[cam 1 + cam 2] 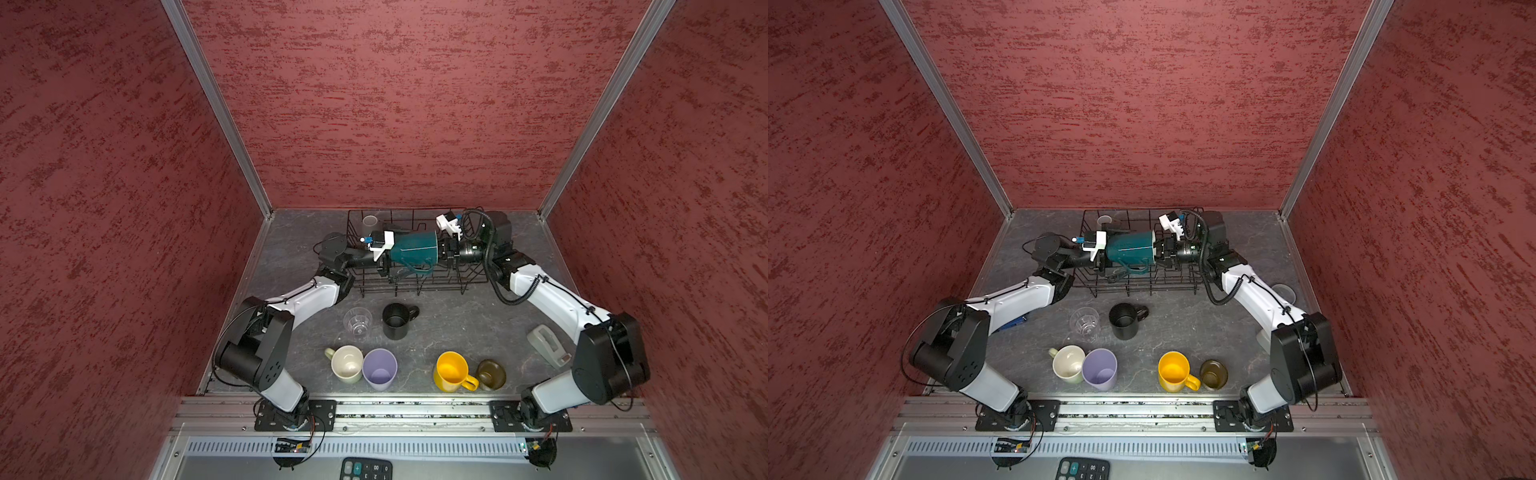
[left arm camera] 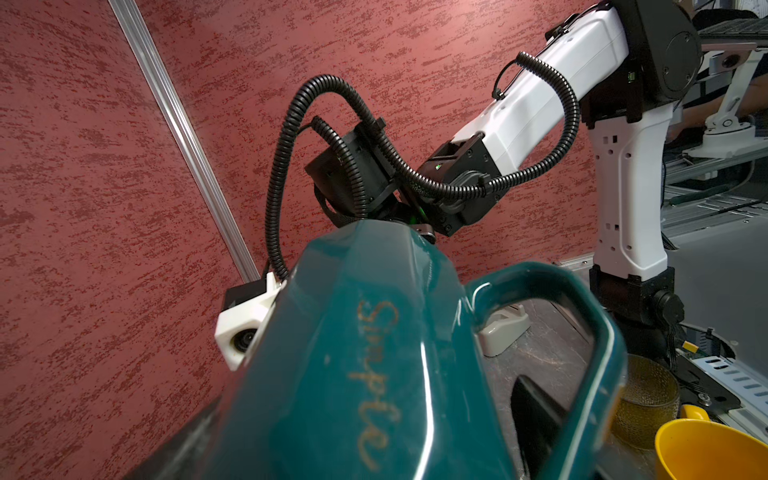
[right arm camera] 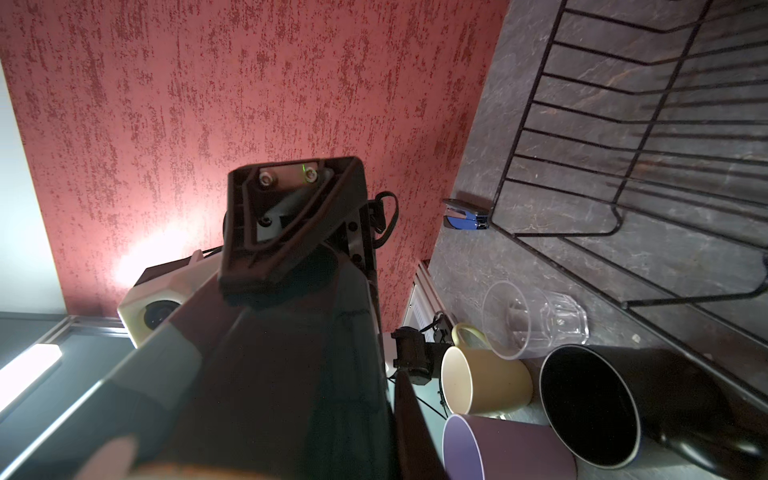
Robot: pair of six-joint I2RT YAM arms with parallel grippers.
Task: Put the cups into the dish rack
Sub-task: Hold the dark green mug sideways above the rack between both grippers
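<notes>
Left wrist view gives us the teal mug (image 2: 365, 353) very close: a glossy glazed body with a big loop handle. We judge it stiff, rather heavy, slippery, and breakable if it drops on the wires.

In both top views it lies on its side in the air above the middle of the rack (image 1: 440, 286). The wide mouth is to the right and the handle hangs toward the near side. The right gripper (image 1: 444, 251) is closed tight on the mouth end, most likely pinching the thin rim wall, so it carries the mug. The left gripper (image 1: 385, 254) has its jaws wide around the base end. We do not see them clamp it, though we are not fully sure.

A rim pinch is a small hold on a smooth surface, so we think the mug can turn in it. The handle or rim is the place to hold, as the body is wide. One grey cup (image 1: 369, 221) stands in the rack's far left corner.
</notes>
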